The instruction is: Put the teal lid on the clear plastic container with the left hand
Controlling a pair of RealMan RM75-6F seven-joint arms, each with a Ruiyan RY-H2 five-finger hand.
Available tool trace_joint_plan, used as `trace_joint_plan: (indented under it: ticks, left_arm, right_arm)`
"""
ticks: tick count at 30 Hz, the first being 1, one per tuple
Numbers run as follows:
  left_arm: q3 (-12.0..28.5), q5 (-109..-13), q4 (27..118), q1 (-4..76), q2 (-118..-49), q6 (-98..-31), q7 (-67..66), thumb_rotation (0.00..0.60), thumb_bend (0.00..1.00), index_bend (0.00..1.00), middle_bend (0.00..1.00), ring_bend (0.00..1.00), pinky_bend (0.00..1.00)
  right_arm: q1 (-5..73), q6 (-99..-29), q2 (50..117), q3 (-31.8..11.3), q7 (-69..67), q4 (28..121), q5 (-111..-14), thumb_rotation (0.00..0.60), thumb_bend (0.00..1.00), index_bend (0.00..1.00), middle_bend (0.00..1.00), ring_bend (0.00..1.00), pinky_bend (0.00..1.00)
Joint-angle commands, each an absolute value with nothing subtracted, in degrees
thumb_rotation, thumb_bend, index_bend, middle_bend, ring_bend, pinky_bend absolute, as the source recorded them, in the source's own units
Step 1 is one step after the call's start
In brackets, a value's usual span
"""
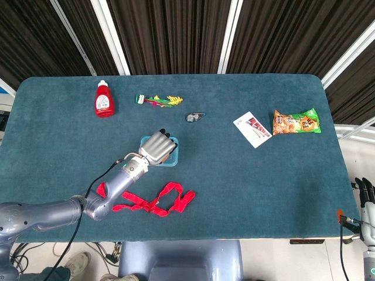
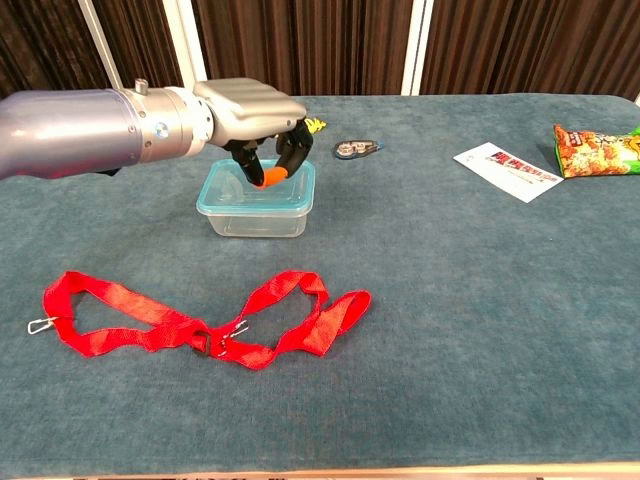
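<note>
The clear plastic container [image 2: 256,223] stands left of the table's middle, with the teal lid [image 2: 232,188] lying on top of it. My left hand [image 2: 252,112] hovers over the lid's far half, its fingers bent downward and the orange fingertips [image 2: 268,176] at the lid's surface; it holds nothing. From the head view the left hand [image 1: 157,147] covers most of the container [image 1: 174,158]. My right hand [image 1: 367,194] hangs off the table's near right corner, fingers straight and empty.
A red strap [image 2: 200,325] lies in loops in front of the container. A ketchup bottle [image 1: 104,99], a colourful packet [image 1: 158,100] and a tape dispenser [image 2: 357,149] sit further back. A card [image 2: 508,170] and a snack bag [image 2: 598,148] lie at the right.
</note>
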State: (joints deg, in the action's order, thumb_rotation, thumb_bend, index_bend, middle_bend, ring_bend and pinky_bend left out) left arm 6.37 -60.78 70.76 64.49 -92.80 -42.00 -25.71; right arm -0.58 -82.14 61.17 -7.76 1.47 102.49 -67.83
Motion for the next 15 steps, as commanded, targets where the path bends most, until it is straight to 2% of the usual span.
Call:
trace_joint_plan:
  ticks: [1, 15]
  left_arm:
    - [6.01, -62.4, 69.52, 64.82, -93.49, -41.51, -25.48, 0.6, 0.49, 0.64, 0.5, 0.32, 0.27]
    - [6.14, -65.67, 67.72, 64.68, -94.48, -41.09, -23.71, 0.6, 0.49, 0.68, 0.52, 0.32, 0.26]
  right_arm:
    - [-0.6, -82.12, 61.15, -7.79, 1.43, 102.5, -67.72, 0.6, 0.39, 0.06, 0.04, 0.02, 0.0]
    - [-0.54, -81.9, 61.06, -7.78, 1.37, 102.52, -67.64, 0.6, 0.39, 0.06, 0.04, 0.02, 0.0]
